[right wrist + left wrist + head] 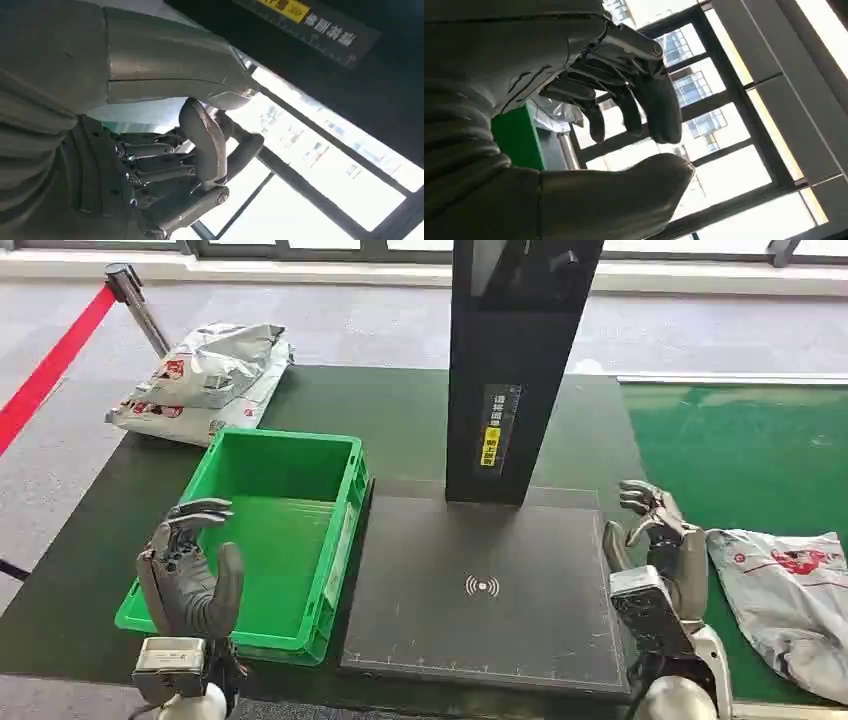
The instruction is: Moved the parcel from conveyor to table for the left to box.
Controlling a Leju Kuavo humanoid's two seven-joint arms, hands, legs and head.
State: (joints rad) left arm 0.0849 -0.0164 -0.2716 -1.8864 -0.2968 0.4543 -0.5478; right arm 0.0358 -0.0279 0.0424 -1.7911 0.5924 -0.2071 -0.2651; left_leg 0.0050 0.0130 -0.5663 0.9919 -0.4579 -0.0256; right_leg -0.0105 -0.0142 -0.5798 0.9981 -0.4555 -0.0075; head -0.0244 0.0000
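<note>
Grey parcel (790, 605) lies lengthwise, pointing away.

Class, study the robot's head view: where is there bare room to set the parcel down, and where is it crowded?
The dark scan pad is bare between the green bin and the right hand, in front of the black post. The bin's floor is also free. It is crowded at the far left corner, where bags pile up.
</note>
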